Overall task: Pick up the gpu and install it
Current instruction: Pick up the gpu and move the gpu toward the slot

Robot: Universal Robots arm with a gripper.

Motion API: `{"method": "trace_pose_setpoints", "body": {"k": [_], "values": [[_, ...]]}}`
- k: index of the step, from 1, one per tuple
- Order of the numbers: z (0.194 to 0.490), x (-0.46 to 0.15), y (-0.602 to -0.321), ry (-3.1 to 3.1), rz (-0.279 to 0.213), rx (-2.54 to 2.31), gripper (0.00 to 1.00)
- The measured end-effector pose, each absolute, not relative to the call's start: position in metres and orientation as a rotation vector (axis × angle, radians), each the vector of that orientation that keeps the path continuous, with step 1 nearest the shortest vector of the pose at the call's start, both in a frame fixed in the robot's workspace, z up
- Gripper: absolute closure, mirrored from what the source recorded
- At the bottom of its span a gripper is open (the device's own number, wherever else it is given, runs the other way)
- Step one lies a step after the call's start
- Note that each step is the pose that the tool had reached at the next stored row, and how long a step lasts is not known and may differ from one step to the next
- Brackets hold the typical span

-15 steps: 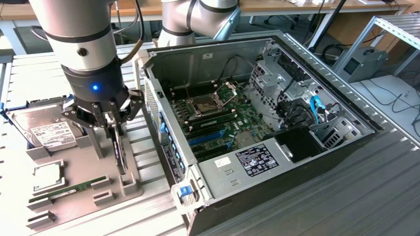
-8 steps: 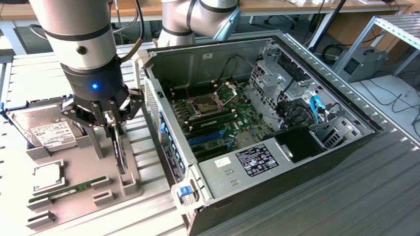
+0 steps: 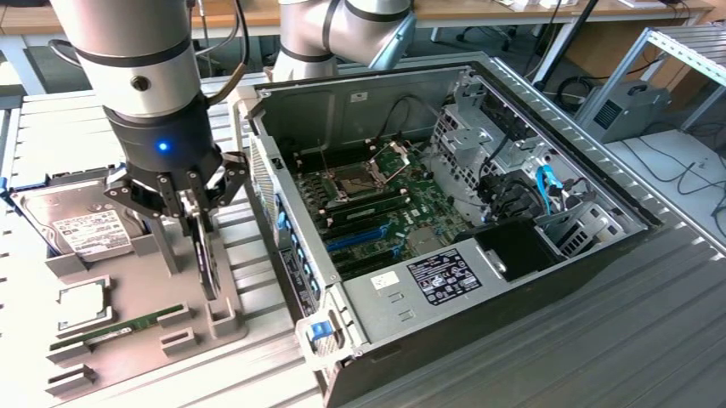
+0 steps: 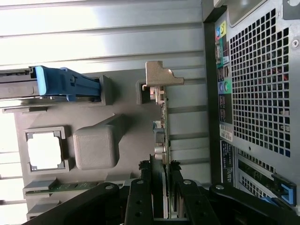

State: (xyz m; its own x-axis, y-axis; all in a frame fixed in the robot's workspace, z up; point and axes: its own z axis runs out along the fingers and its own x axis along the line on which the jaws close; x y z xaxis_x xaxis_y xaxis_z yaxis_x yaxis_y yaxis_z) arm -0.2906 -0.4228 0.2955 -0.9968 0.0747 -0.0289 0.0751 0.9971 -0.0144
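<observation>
The gripper was clamped on the gpu, upright at the tray beside the computer case; nothing installed yet.

Bright, even light w/ glare on table in wrist view.

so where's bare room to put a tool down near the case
Free: the ribbed table on the exterior view's right of the pc case. Crowded: the grey tray, with the hard drive standing in it and the gpu above it, clamped by the gripper; the case inside is packed.
</observation>
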Motion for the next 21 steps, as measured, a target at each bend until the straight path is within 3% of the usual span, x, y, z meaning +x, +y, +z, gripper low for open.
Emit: {"method": "trace_pose_setpoints", "body": {"k": [21], "values": [[0.3012,-0.2906,-0.4228,3.111,-0.024,0.117,0.73]]}}
